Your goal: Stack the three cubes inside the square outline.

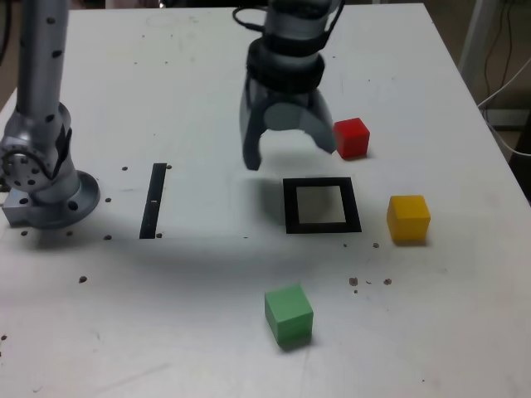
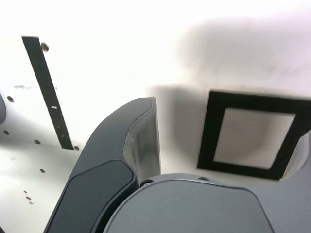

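In the exterior view, the robot's round foot (image 1: 66, 207) sits at nine o'clock. Its arm (image 1: 43, 62) goes up from there and out of the picture near ten o'clock. The gripper (image 1: 291, 157) hangs in the air near twelve o'clock, wide open, with its two fingers pointing down to about six o'clock

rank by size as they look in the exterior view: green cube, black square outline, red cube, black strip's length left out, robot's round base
1. black square outline and round base: too alike to rank
2. green cube
3. red cube
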You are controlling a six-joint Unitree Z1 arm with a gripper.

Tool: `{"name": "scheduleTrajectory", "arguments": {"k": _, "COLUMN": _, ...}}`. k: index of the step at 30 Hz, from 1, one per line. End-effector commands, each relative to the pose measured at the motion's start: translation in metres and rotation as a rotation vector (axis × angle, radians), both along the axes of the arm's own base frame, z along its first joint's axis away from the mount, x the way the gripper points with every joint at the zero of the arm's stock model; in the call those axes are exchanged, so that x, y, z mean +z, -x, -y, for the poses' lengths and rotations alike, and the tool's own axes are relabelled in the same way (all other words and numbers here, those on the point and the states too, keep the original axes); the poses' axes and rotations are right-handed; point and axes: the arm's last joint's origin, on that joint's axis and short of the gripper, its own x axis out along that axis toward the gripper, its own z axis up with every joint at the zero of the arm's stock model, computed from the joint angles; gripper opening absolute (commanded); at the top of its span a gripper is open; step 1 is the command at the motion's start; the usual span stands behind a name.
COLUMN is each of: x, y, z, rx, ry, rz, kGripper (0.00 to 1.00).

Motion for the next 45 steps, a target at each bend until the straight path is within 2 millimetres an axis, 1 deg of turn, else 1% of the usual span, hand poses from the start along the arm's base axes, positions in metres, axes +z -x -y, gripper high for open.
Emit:
{"name": "scheduleTrajectory", "arguments": {"k": 1, "x": -0.002, "y": -0.010, "z": -0.010, "rx": 0.021, "ry": -0.003, "rz": -0.009, "kGripper": 0.99}}
{"name": "scheduleTrajectory", "arguments": {"k": 8, "x": -0.004, "y": -0.035, "z": -0.032, "rx": 0.067, "ry": -0.020, "rz": 0.006, "kGripper": 0.99}}
{"name": "scheduleTrajectory", "arguments": {"k": 16, "x": -0.003, "y": -0.056, "z": -0.046, "rx": 0.095, "ry": -0.027, "rz": 0.026, "kGripper": 0.99}}
{"name": "scheduleTrajectory", "arguments": {"k": 21, "x": -0.007, "y": -0.067, "z": -0.056, "rx": 0.115, "ry": -0.025, "rz": 0.033, "kGripper": 0.99}}
{"name": "scheduleTrajectory", "arguments": {"k": 29, "x": -0.022, "y": -0.085, "z": -0.065, "rx": 0.131, "ry": -0.013, "rz": 0.028, "kGripper": 0.98}}
{"name": "scheduleTrajectory", "arguments": {"k": 35, "x": -0.036, "y": -0.095, "z": -0.069, "rx": 0.137, "ry": -0.009, "rz": 0.019, "kGripper": 0.95}}
{"name": "scheduleTrajectory", "arguments": {"k": 37, "x": -0.039, "y": -0.097, "z": -0.070, "rx": 0.137, "ry": -0.009, "rz": 0.016, "kGripper": 0.93}}
{"name": "scheduleTrajectory", "arguments": {"k": 40, "x": -0.041, "y": -0.100, "z": -0.070, "rx": 0.136, "ry": -0.011, "rz": 0.017, "kGripper": 0.86}}
{"name": "scheduleTrajectory", "arguments": {"k": 42, "x": -0.040, "y": -0.101, "z": -0.070, "rx": 0.136, "ry": -0.014, "rz": 0.017, "kGripper": 0.79}}
{"name": "scheduleTrajectory", "arguments": {"k": 45, "x": -0.038, "y": -0.101, "z": -0.070, "rx": 0.140, "ry": -0.018, "rz": 0.015, "kGripper": 0.63}}
